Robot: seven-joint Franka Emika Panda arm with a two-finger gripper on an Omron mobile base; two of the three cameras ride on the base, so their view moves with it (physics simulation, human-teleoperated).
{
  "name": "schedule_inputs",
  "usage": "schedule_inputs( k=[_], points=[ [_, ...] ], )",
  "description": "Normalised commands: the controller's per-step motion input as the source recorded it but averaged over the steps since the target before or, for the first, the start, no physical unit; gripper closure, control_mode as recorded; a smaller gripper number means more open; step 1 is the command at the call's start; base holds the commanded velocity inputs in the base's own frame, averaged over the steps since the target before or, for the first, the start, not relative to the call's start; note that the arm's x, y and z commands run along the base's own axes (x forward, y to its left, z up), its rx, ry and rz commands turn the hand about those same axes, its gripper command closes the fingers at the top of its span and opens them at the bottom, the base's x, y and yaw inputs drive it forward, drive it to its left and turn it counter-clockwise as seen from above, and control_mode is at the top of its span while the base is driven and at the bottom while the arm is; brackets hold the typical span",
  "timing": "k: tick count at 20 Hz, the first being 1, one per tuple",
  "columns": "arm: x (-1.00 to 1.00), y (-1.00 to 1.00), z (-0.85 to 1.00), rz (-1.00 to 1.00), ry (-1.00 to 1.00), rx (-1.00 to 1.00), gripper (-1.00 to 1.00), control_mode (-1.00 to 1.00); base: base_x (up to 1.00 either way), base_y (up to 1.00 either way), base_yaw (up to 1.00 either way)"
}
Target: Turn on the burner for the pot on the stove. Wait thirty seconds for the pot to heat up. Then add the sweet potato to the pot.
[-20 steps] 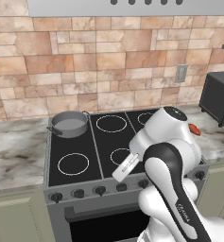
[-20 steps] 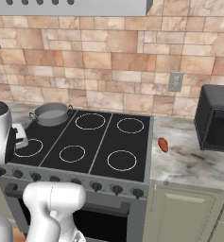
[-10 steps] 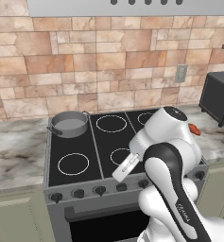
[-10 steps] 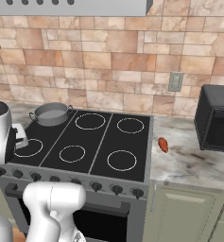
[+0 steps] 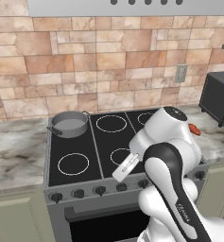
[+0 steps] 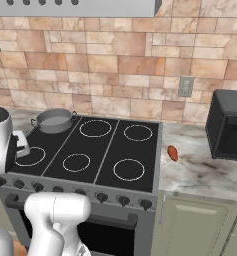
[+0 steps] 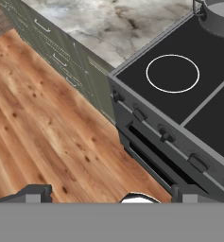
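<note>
Pincer (image 7: 106,194) spread wide above the floor in front of the stove (image 5: 99,156).

The pot (image 5: 69,124) sits on the stove's back left ring, and the sweet potato (image 6: 173,153) lies on the marble surface (image 6: 210,170) just right of the cooktop, well apart from the pot. The front knobs (image 7: 166,136) show no readable markings. Small grey lettering runs along the arm's dark link (image 5: 172,189), too small to read.

Even bright rendered light, soft shadows, no glare/blur, all sharp.
</note>
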Motion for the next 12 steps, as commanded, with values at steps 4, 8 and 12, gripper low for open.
schedule_inputs(
  k=[4, 8, 12],
  points=[
    [0.00, 0.00, 0.00, 0.00, 0.00, 0.00, -1.00, -1.00, 0.00, 0.00, 0.00],
    [0.00, 0.00, 0.00, 0.00, 0.00, 0.00, -1.00, -1.00, 0.00, 0.00, 0.00],
    [0.00, 0.00, 0.00, 0.00, 0.00, 0.00, -1.00, -1.00, 0.00, 0.00, 0.00]
  ],
)
